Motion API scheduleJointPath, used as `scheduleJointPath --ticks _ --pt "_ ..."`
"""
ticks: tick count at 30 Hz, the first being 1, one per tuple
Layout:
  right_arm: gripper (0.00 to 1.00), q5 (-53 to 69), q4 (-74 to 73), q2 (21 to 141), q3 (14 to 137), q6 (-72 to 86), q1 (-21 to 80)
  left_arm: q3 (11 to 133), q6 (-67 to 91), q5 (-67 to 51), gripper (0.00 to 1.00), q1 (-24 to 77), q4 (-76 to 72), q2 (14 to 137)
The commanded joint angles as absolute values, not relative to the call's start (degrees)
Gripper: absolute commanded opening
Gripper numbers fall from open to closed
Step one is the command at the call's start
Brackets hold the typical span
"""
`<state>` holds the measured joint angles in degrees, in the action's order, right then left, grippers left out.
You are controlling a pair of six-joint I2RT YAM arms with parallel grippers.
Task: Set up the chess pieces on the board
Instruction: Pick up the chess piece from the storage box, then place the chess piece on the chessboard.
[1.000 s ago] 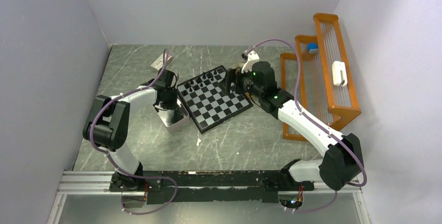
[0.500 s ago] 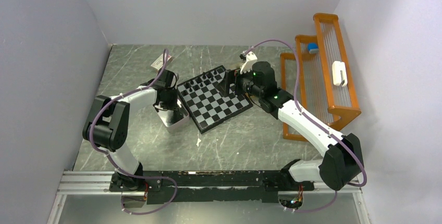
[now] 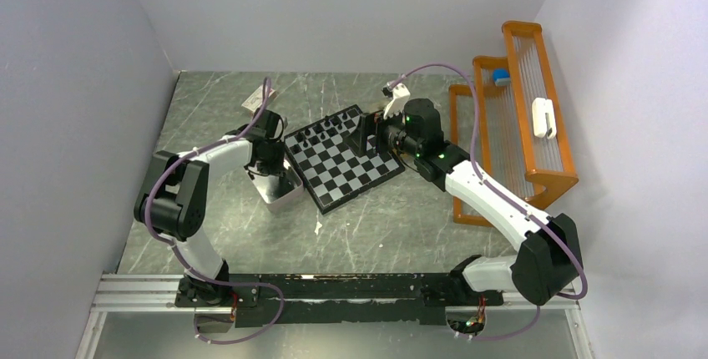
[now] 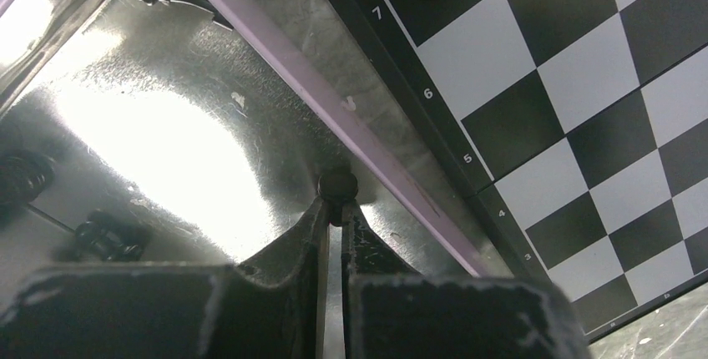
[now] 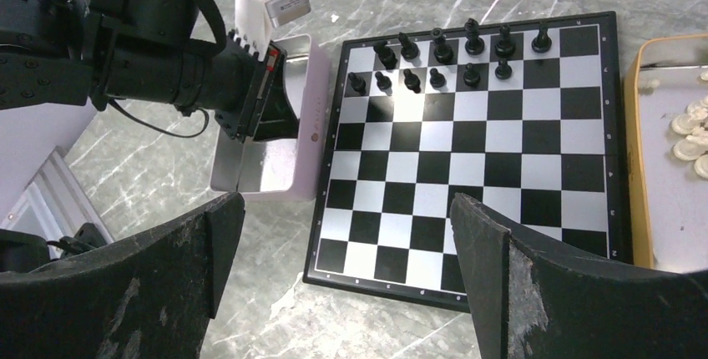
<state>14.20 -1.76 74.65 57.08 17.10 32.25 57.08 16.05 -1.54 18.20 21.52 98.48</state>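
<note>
The board (image 3: 344,161) lies tilted at mid-table, with several black chess pieces (image 5: 442,63) standing in two rows along its far edge. My left gripper (image 4: 335,209) reaches down into a shiny white box (image 3: 278,185) beside the board's left side. It is shut on a small black chess piece (image 4: 337,184), pinched by its neck between the tips. More black pieces (image 4: 108,239) lie loose on the box floor. My right gripper (image 5: 346,213) hovers open above the board's right edge with nothing between its fingers.
A tan tray (image 5: 634,125) holding cream-white pieces (image 5: 689,138) sits against the board's right side. An orange wire rack (image 3: 511,129) stands at the far right with a white object (image 3: 543,117) and a blue one (image 3: 500,76). A paper tag (image 3: 255,100) lies behind the box.
My left gripper's fingers have closed on the black piece inside the box. Both arms have stayed almost where they were.
</note>
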Motion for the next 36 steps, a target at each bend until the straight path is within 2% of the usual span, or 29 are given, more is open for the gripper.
scheduleJointPath --ticks 1,7,13,16,20,22,26,32,36 --pt "1.0 15.9 1.4 73.6 56.3 17.5 32.2 59.6 14.2 -2.8 0.06 18.1 26.3 96.4" --pt "1.0 18.7 3.9 75.7 55.4 20.5 32.2 61.1 12.9 -3.9 0.05 18.0 30.0 92.2" --pt "0.88 24.4 7.1 81.3 55.4 21.3 32.7 61.3 13.0 -9.3 0.05 18.0 31.7 89.4" --pt "0.79 26.2 11.2 83.8 54.3 22.0 33.9 62.1 11.1 -13.2 0.05 18.0 33.3 88.9" --pt "0.59 27.4 14.8 88.0 55.5 23.4 36.1 61.6 10.0 -22.9 0.05 18.0 32.2 86.8" --pt "0.54 30.5 17.4 90.3 56.3 19.0 37.5 61.4 10.2 -28.4 0.05 18.0 31.4 85.9" --pt "0.56 33.9 21.3 93.0 56.1 6.1 38.0 62.4 11.3 -34.5 0.05 18.1 32.1 85.3" --pt "0.52 43.5 41.3 93.6 47.6 -3.4 38.5 64.5 9.9 -40.3 0.05 18.2 35.5 86.6" --pt "0.61 46.9 45.9 91.5 42.4 -15.6 38.7 64.5 9.0 -42.9 0.05 18.2 36.8 85.4"
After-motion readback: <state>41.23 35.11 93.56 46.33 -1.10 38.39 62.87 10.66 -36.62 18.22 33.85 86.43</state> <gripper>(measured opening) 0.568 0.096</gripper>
